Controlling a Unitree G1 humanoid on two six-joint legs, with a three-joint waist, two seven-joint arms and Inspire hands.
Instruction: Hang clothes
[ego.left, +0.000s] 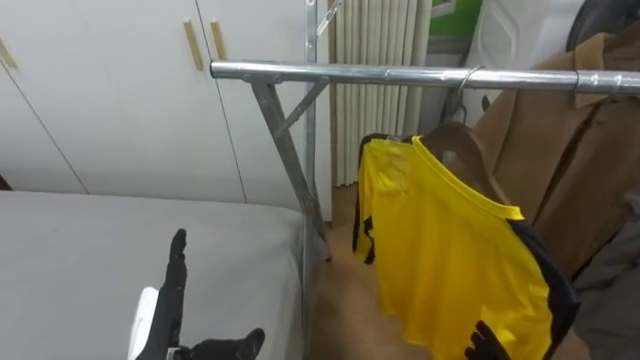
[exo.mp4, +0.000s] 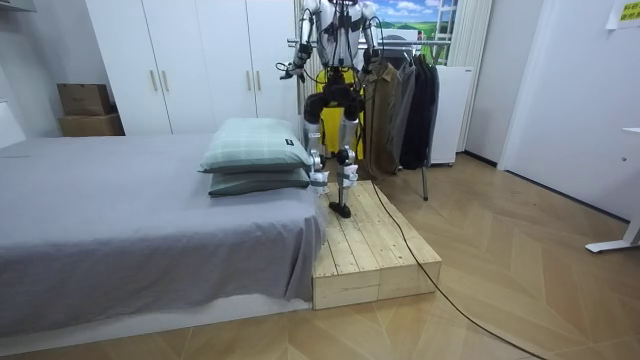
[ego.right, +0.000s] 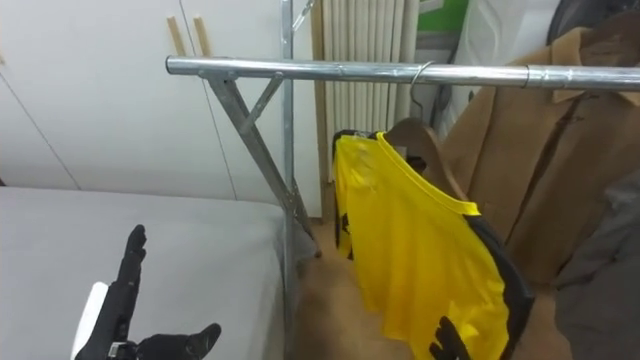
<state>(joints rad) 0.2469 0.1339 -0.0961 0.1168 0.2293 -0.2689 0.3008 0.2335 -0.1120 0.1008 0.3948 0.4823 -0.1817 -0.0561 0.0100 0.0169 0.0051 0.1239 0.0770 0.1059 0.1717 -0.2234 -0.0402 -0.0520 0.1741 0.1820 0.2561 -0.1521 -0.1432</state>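
A yellow shirt (ego.left: 450, 250) with black trim hangs on a wooden hanger (ego.left: 468, 148). The hanger's hook (ego.left: 462, 85) sits over the metal rail (ego.left: 400, 75) of the clothes rack. My left hand (ego.left: 175, 290) is held up low on the left over the bed, open, with straight fingers and the thumb spread. My right hand (ego.left: 487, 343) shows as dark fingertips at the shirt's lower hem. In the room view I stand on a wooden platform (exo.mp4: 375, 250) between the bed and the rack.
A brown coat (ego.left: 560, 150) hangs on the rail right of the shirt, with dark clothes (exo.mp4: 415, 100) further along. The rack's slanted leg (ego.left: 285, 150) stands beside the grey bed (ego.left: 90, 250). White wardrobe doors (ego.left: 120, 100) are behind. Pillows (exo.mp4: 255, 155) lie on the bed.
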